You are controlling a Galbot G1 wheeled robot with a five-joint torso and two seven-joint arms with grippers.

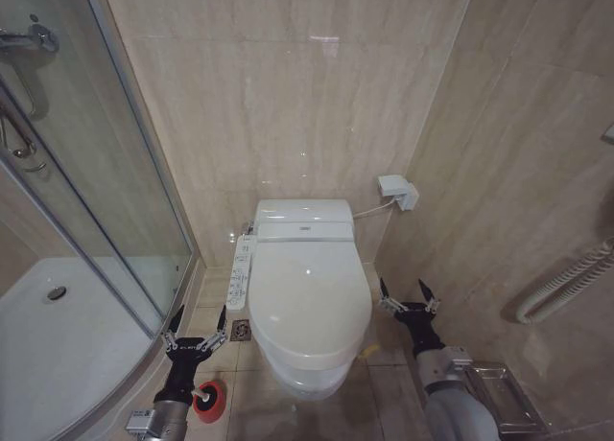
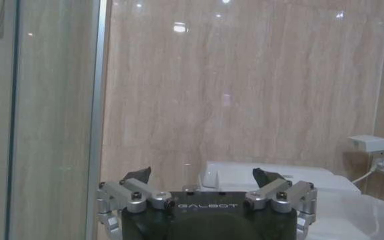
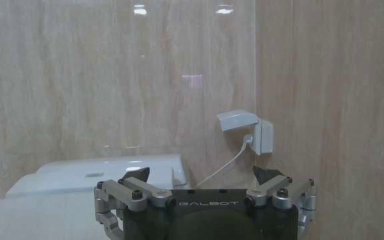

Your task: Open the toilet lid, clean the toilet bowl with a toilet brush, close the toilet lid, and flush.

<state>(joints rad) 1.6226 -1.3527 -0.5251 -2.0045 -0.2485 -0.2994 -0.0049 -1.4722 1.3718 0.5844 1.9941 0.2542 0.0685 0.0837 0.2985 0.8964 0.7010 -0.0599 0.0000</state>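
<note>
A beige-tiled bathroom: the toilet lid [image 1: 309,292] lies shut over the toilet bowl [image 1: 305,376], glass shower enclosure [image 1: 91,201] to its left. The left gripper [image 1: 197,322] and right gripper [image 1: 404,293] hover empty, fingers spread, flanking the bowl. The toilet brush [image 1: 208,400] stands on the floor beneath the left arm.

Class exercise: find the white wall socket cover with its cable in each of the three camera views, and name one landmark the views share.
Head view: wall socket cover, right of the tank.
Left wrist view: at the picture's right edge.
Right wrist view: above the right gripper.
Shared landmark: the toilet tank.
</note>
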